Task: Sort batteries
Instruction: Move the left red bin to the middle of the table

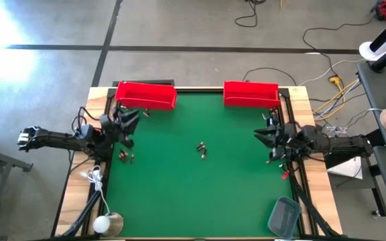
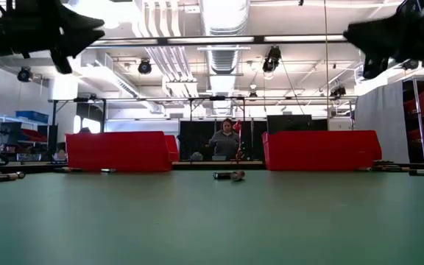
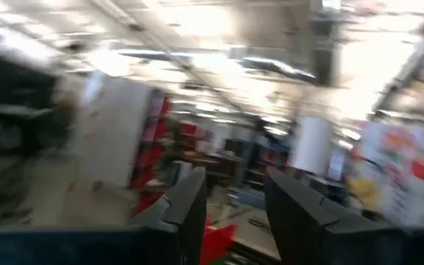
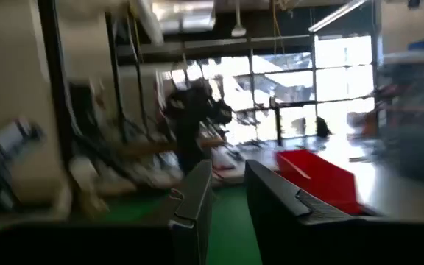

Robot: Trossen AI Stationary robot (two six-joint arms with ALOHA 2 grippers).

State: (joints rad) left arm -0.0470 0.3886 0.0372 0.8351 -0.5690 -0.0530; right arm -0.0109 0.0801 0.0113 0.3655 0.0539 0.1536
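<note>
Batteries [image 1: 202,150] lie in a small cluster near the middle of the green table [image 1: 179,194], with a second small group [image 1: 127,156] close to the table's left edge, just beside the left arm. From table height the middle cluster shows as a few short dark cylinders lying on their sides on the felt, between the two bins. Two long red bins stand along the far edge: the left bin [image 1: 146,96] toward the left corner and the right bin [image 1: 250,94] toward the right corner, well apart from each other and from the middle cluster of batteries. The left pincer [image 1: 127,122] hangs above the table's left side, near the left bin and raised off the surface; its two dark fingers [image 3: 188,213] stand apart with a clear gap between them and nothing in it. The right pincer [image 1: 265,138] hangs above the table's right side, also lifted clear of the surface, its fingers [image 4: 197,195] drawn to a narrow gap with nothing visible between them. A small grey tray [image 1: 284,217] sits at the near right corner of the table, far from both groups of batteries. Beyond the far edge of the table, a person [image 2: 227,141] stands in the room behind.
</note>
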